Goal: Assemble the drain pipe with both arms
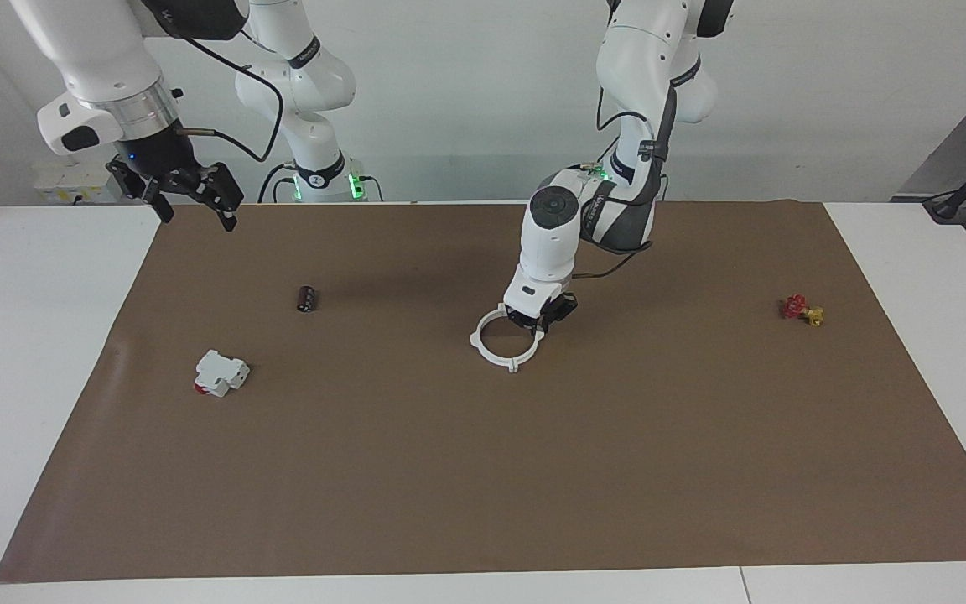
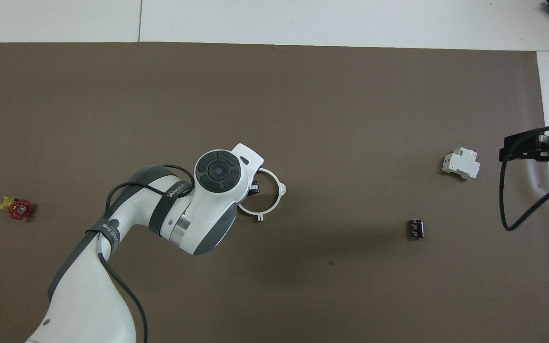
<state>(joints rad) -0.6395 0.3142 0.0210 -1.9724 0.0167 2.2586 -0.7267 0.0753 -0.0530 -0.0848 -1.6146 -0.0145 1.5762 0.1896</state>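
The drain pipe (image 1: 491, 352) lies flat on the brown mat near the table's middle as one thin white ring with outward tabs. It also shows in the overhead view (image 2: 274, 202). My left gripper (image 1: 540, 323) is down at the ring's rim, on the side toward the left arm's end. In the overhead view the left hand (image 2: 254, 186) covers that part of the rim. My right gripper (image 1: 196, 210) is open and empty. It hangs high over the mat's edge at the right arm's end, and it also shows in the overhead view (image 2: 517, 145).
A blocky white box with a red part (image 1: 220, 373) (image 2: 461, 163) and a small dark cylinder (image 1: 308, 299) (image 2: 415, 228) lie toward the right arm's end. A small red and yellow piece (image 1: 802, 310) (image 2: 17, 208) lies toward the left arm's end.
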